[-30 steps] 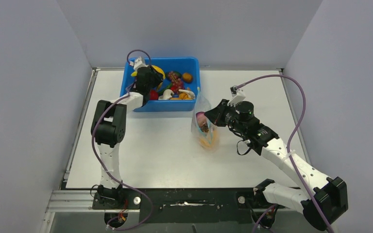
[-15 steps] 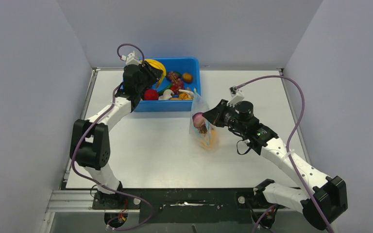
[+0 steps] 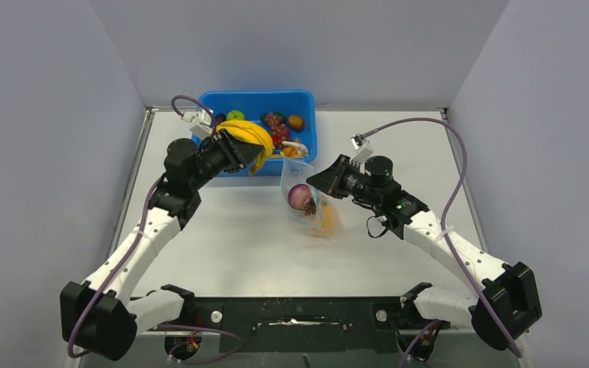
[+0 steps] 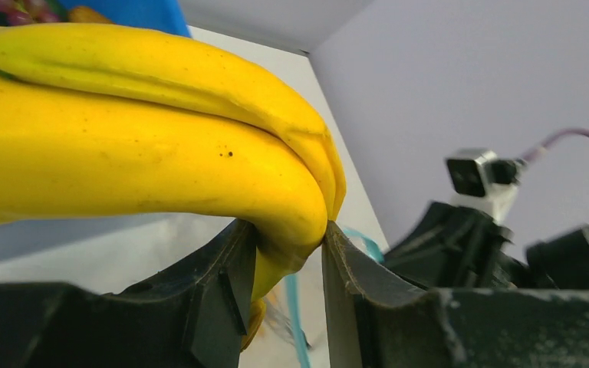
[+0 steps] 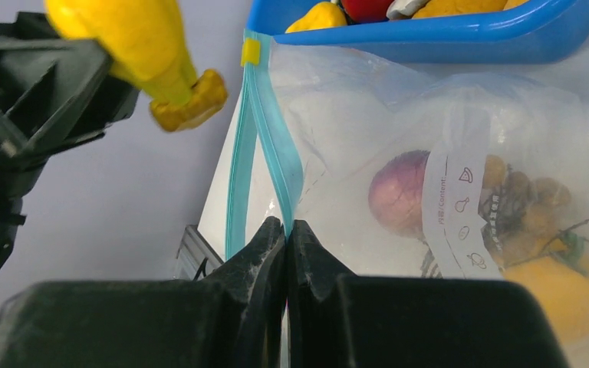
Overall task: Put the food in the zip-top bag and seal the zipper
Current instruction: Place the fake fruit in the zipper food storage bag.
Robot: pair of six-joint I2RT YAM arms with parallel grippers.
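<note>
My left gripper [image 3: 234,152] is shut on the yellow banana bunch [image 3: 248,139] and holds it in the air just left of the zip-top bag [image 3: 307,201]; the bananas fill the left wrist view [image 4: 146,130]. My right gripper [image 3: 316,181] is shut on one lip of the teal zipper [image 5: 276,165] and holds the bag's mouth open. In the right wrist view the bag [image 5: 445,153] holds a purple onion-like piece [image 5: 399,192], an orange piece and dark pieces. The banana stem [image 5: 188,103] hangs next to the open mouth.
The blue tub [image 3: 303,103] stands at the back of the table with grapes [image 3: 276,123], a green apple [image 3: 235,116], an orange piece and other toy food in it. Grey walls close the table on three sides.
My left gripper has lifted the banana bunch out of the blue tub and carried it nearer, beside the bag. My right gripper has shifted the bag slightly left with the mouth held open.
</note>
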